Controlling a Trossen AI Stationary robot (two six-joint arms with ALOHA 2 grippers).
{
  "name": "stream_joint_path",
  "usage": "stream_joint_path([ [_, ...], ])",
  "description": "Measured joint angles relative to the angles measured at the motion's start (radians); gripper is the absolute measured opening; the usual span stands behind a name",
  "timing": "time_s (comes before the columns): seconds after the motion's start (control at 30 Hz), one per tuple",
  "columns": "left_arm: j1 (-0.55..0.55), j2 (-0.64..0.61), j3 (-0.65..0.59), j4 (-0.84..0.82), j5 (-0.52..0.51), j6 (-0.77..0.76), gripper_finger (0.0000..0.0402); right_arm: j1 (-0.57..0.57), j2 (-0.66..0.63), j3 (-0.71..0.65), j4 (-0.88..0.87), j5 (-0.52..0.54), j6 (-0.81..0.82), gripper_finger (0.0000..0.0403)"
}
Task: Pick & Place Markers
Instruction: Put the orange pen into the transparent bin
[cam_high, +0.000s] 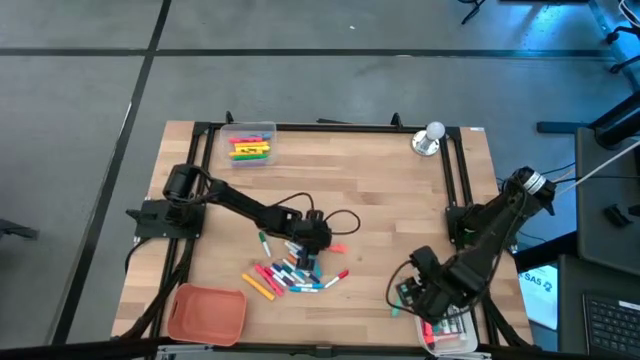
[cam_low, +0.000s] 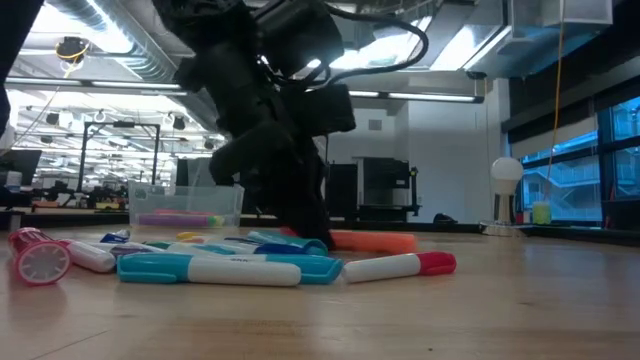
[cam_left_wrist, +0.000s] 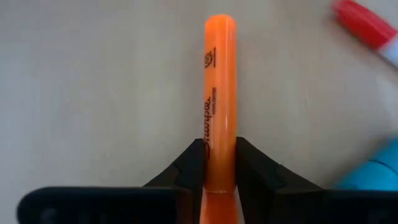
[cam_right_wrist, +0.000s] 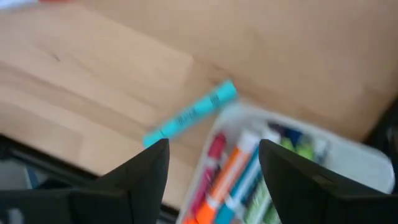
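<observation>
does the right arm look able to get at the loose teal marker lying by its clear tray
Probably yes. The right pincer is open and hangs right over the teal marker, which lies alone on bare wood beside the clear tray, nothing on top. The left pincer is busy at the orange highlighter.

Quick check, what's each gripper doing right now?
Left gripper: closed on the orange highlighter lying on the table.
Right gripper: open, holding nothing, above a clear tray of markers at the table edge.
</observation>
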Motion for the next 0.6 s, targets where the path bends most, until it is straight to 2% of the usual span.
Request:
stream_joint_path([
  [0.1, 0.001, -0.069, 0.066, -0.159, -0.054, -0.068, 0.0063, -0.043, -0.004, 0.000, -0.004, 0.068, -0.042, 0.0247],
  [0.23, -0.021, -0.213, 0.169, -0.555, -0.015, -0.278, 0.0066, -0.106, -0.013, 0.000, -0.023, 0.201, -0.028, 0.0247],
  [0.3, -0.053, -0.296, 0.182, -0.680, 0.003, -0.334, 0.0065, -0.140, -0.013, 0.000, -0.024, 0.264, -0.039, 0.0247],
  [0.43, -0.168, -0.448, 0.184, -0.884, 0.099, -0.420, 0.0064, -0.233, -0.013, 0.000, -0.024, 0.332, -0.163, 0.0247],
  [0.6, -0.362, -0.524, 0.184, -1.074, 0.144, -0.606, 0.0064, -0.360, -0.013, 0.000, -0.018, 0.331, -0.385, 0.0247],
])
